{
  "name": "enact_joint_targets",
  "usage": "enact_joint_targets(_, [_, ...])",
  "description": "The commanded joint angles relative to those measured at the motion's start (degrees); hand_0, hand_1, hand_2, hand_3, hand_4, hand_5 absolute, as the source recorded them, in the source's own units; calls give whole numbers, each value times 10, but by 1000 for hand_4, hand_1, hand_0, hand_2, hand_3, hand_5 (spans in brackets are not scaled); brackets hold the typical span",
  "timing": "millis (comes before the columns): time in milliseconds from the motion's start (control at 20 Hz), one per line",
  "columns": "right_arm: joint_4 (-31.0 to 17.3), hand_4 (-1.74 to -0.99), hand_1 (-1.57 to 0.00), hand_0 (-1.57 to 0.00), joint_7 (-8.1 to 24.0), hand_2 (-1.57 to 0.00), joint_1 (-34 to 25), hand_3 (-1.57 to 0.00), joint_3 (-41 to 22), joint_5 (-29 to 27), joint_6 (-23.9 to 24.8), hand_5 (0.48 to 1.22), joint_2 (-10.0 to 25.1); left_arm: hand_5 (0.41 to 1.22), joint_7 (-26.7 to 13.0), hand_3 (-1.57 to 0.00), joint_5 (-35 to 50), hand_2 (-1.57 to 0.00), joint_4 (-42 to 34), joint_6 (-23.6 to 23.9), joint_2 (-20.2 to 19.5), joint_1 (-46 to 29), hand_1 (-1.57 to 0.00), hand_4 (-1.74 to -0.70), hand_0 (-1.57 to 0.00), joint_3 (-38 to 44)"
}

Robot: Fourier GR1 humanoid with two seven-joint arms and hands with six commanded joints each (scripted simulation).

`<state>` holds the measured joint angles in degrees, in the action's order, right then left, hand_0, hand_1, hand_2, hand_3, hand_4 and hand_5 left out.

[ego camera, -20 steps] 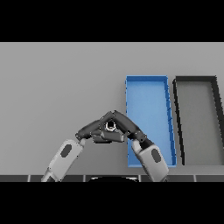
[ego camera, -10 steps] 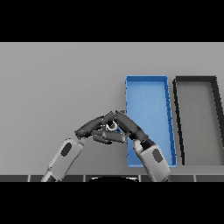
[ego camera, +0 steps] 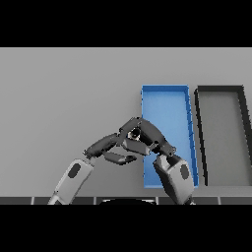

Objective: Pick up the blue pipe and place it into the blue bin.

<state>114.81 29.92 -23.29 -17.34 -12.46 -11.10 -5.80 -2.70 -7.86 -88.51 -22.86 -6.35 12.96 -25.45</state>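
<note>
Meeting over the smooth matte grey table (ego camera: 59,98), the two dark hands sit close together, at the middle of the left wall of the shallow blue rectangular bin (ego camera: 165,89). The right hand (ego camera: 147,138), on a white and grey forearm rising from the lower edge, lies across the bin's left wall with its fingers curled around a small object at its far left end. That object shows only as a pale ring with a dark centre, like the open end of a short tube; its colour cannot be made out, but it is most likely the blue pipe (ego camera: 133,134). It is held above the table just outside the bin's left rim, not inside the bin.

The left hand (ego camera: 109,146) comes in from the lower left, its dark fingers stretched out and relaxed toward the right hand, the fingertips close to or touching the held object; whether they truly touch it cannot be told. Its thumb points along the table beneath.

Beyond the right hand, the bin's flat blue floor is plain and smooth, framed by thin upright walls. To the right of that hand, just beside the blue bin, stands a second shallow rectangular tray, black-walled with a grey floor (ego camera: 220,89).
</note>
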Motion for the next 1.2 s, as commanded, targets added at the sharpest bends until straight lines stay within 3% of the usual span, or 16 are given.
enact_joint_targets(0, [12,-1659,-1571,-1571,21,-1571,-15,-1571,18,-26,13,1221,5,507,-10,-2,1,-2,-4,-1,3,2,-2,-915,-3,-2])
enact_joint_targets(100, [33,-1689,-1571,-1571,45,-1571,-64,-1571,50,-77,67,1171,23,503,-11,-1,3,-1,4,-3,3,9,-1,-920,-1,2])
enact_joint_targets(200, [35,-1707,-1571,-1571,45,-1571,-131,-1571,88,-139,121,1141,82,503,-11,0,1,0,-7,-3,4,-3,0,-917,0,-6])
enact_joint_targets(350, [16,-1724,-1571,-1571,48,-1571,-216,-1571,145,-159,166,1117,159,502,1,0,-6,0,-13,0,-3,-5,0,-908,0,-7])
enact_joint_targets(500, [-19,-1732,-1571,-1571,50,-1571,-248,-1571,184,-161,216,1117,238,492,4,1,4,1,-22,-9,-12,-13,1,-906,1,-2])
enact_joint_targets(650, [-50,-1736,-1571,-1571,50,-1571,-203,-1571,222,-157,232,1135,285,490,1,1,11,1,-17,-9,-9,-6,1,-911,1,3])
enact_joint_targets(800, [-69,-1739,-1571,-1571,50,-1571,-131,-1571,231,-162,254,1124,311,489,-12,1,17,1,-20,-8,-9,-5,1,-906,1,8])
enact_joint_targets(1150, [-64,-1741,-1571,-1571,50,-1571,57,-1571,183,-151,317,1120,286,473,-10,1,19,1,-18,-10,-14,-5,1,-888,1,9])
